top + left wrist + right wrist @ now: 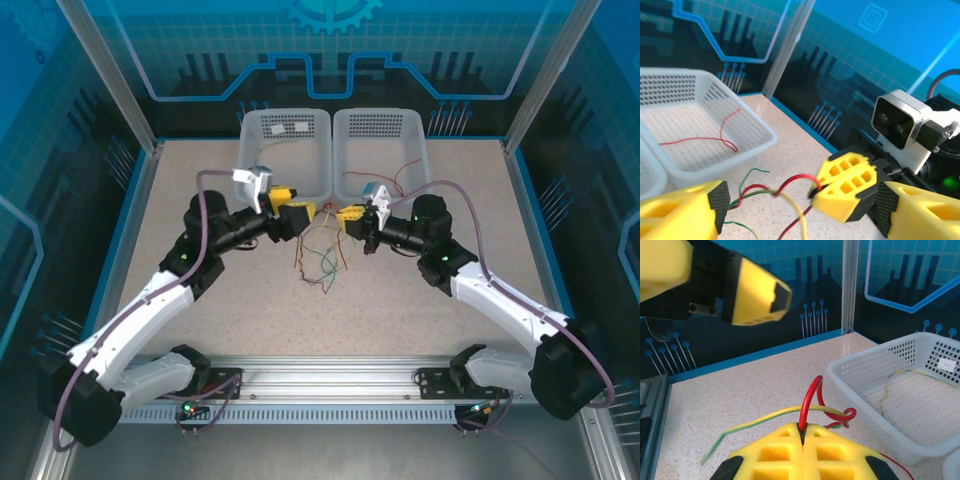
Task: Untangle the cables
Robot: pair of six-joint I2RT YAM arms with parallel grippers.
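Note:
The cables (320, 256) are a thin red, green and yellowish tangle that hangs between my two grippers down to the table. My right gripper (802, 434) is shut on a red cable (809, 400), which loops up out of its jaws. A yellow-green cable (767, 416) crosses just in front of it. My left gripper (801, 206) stands open, one pad on each side. The twisted red, green and yellow strands (760, 192) are beyond the tips of those pads, as do the right gripper's yellow jaws. In the top view the left gripper (300, 212) and right gripper (350, 215) face each other closely.
Two white baskets stand side by side at the back of the table. The right basket (380, 125) holds a loose red wire (722, 132). The left basket (285, 125) holds a thin yellow-green wire (887, 390). Blue walls and frame posts surround the table.

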